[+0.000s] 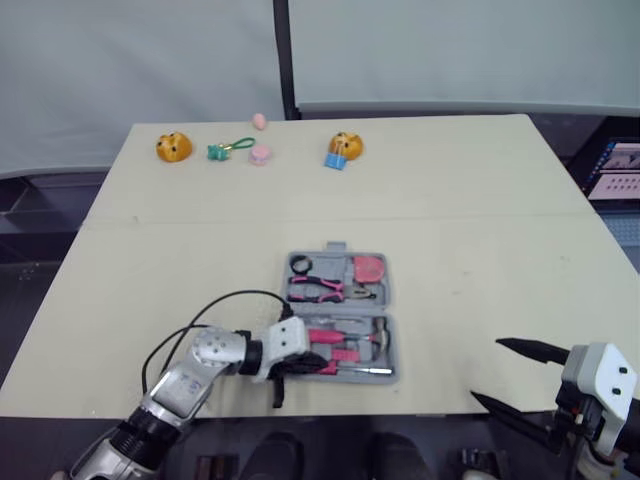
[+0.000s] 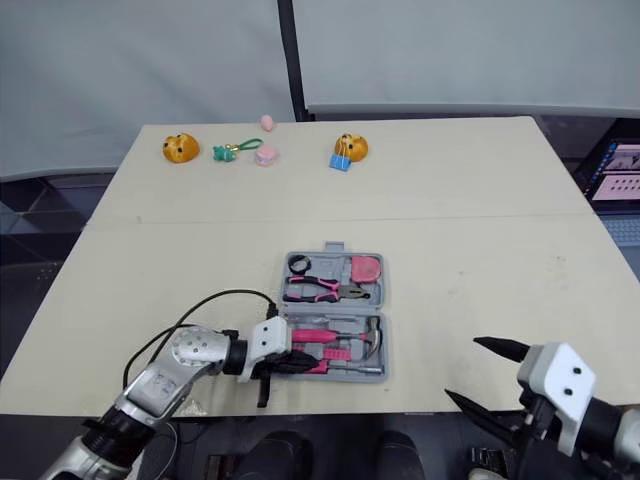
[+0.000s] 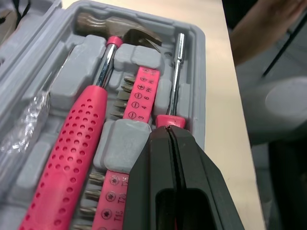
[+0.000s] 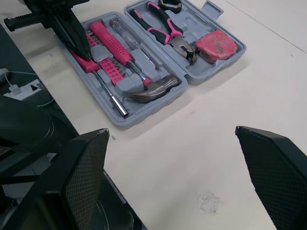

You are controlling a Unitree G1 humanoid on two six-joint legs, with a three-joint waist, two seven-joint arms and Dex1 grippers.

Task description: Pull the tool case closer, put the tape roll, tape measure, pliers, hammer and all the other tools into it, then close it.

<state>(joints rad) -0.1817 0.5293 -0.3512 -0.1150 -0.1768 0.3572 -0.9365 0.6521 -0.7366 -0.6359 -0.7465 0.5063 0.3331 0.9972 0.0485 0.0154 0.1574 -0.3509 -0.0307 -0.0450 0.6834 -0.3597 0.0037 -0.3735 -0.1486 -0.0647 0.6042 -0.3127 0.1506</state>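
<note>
Logging what I am seeing: the opened tool case (image 4: 144,111) is lying near the table's (image 1: 480,200) front edge, holding hammer (image 3: 72,158), screwdriver (image 3: 176,72), pliers (image 4: 165,24), tape measure (image 4: 216,45) and tape roll (image 1: 301,264). The left gripper (image 3: 169,132) is resting clenched at the screwdriver's handle. The right gripper (image 1: 487,370) is hovering spread wide.

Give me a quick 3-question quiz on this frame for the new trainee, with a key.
1. True or false: the tool case is closed.
2. Which gripper is at the half of the case that holds the hammer? A. left B. right C. both
3. Fill in: in the far half, beside the tape measure, lie the pink-handled ____.
Key: 1. False, it lies open. 2. A: the left gripper is there, shut; the right gripper hangs open, apart from the case. 3. pliers.
</note>
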